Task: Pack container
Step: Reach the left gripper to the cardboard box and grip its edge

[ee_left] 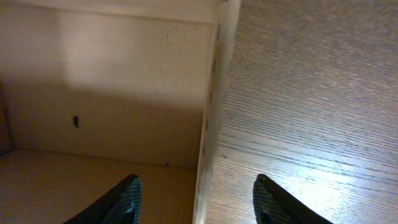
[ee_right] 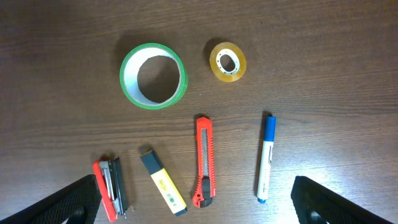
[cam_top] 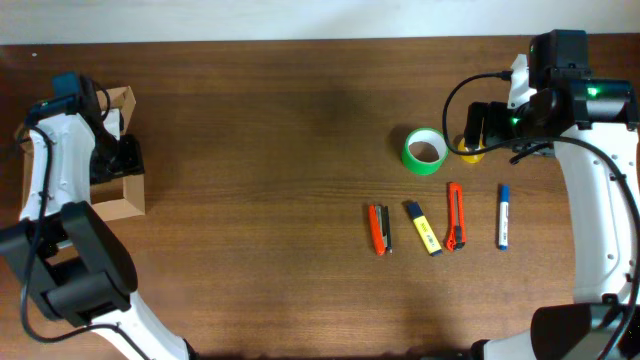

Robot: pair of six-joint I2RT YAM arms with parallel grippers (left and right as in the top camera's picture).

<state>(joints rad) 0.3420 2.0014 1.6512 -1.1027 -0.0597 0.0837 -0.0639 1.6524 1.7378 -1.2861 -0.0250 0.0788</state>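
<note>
Below the spread right jaws lie the green tape roll (ee_right: 153, 75) and small yellow roll (ee_right: 227, 61), while the box (cam_top: 118, 207) sits well apart, its wall between the spread left jaws.

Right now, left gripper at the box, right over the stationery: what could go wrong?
1. The left gripper straddles a wall of the container, jaws open; closing or shifting could drag or crush the cardboard.
2. The right gripper hangs wide open above close-set items; going for the orange cutter could knock the yellow highlighter or blue marker.
</note>
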